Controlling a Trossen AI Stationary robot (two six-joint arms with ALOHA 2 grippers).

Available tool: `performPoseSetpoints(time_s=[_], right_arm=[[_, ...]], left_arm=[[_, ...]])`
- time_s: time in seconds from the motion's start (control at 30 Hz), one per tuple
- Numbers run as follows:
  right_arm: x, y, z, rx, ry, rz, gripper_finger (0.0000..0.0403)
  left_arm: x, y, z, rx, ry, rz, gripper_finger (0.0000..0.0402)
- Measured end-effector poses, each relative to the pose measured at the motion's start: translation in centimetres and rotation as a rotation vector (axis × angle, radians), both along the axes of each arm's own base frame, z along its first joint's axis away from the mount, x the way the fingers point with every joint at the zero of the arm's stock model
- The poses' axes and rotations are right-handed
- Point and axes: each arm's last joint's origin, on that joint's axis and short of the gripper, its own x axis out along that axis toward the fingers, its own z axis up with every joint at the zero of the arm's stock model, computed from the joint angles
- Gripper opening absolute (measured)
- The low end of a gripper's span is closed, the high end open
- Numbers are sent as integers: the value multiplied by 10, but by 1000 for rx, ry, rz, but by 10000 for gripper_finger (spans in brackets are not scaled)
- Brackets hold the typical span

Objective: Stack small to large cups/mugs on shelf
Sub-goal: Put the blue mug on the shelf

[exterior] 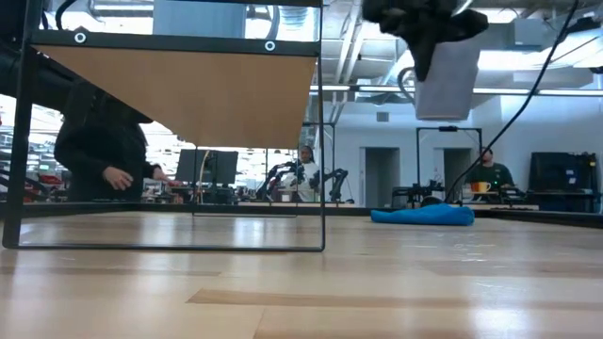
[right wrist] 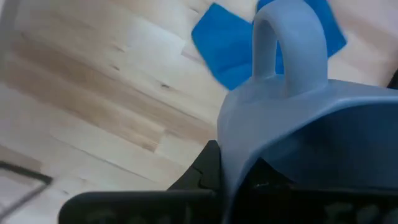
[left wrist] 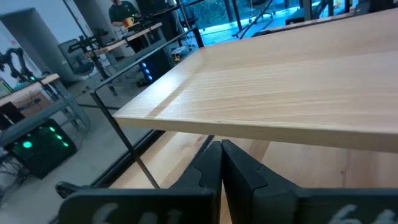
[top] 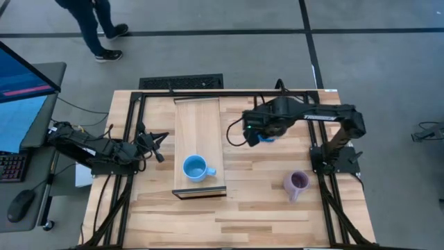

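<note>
The light-wood shelf (top: 198,132) stands raised on a black frame (exterior: 320,141). The sky-blue mug (top: 196,169) stands upright on the shelf near its near end. The lilac mug (top: 297,184) stands on the tabletop at the near right. My right gripper (top: 253,133) is shut on the slate-blue mug (right wrist: 298,124), in the air right of the shelf and above the blue cloth (top: 269,138). My left gripper (top: 159,144) is shut and empty just left of the shelf; the left wrist view shows its fingers (left wrist: 221,165) below the board's edge (left wrist: 261,134). My right gripper holds the slate-blue mug by its wall at the rim (right wrist: 233,155), on the side near the handle (right wrist: 289,43). The fingers come from above. One finger (right wrist: 205,168) lies outside the wall; the other is hidden by the mug. The mug (exterior: 448,80) hangs below the gripper, clear of the table.
The blue cloth (exterior: 424,215) lies on the tabletop right of the shelf. The black frame's posts (exterior: 19,122) stand around the shelf. A person (top: 94,24) stands beyond the far edge. A monitor and keyboard (top: 17,104) are off the left side.
</note>
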Motion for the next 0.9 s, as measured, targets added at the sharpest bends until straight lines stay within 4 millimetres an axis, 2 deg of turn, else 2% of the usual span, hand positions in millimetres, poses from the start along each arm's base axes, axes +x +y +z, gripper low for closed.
performPoseSetpoints(time_s=[0.17, 0.33, 0.57, 0.9], right_arm=[[17, 11, -5, 27, -124, -123, 26], [29, 28, -6, 49, -231, -153, 26], [32, 55, -22, 56, -150, -240, 26], [38, 88, -36, 77, -160, -360, 26]], left_arm=[[1, -2, 0, -60, -27, -54, 0], [2, -2, 1, -110, -58, -75, 0], [2, -3, 1, -181, -102, -88, 0], [3, -4, 1, -200, -99, -126, 0]])
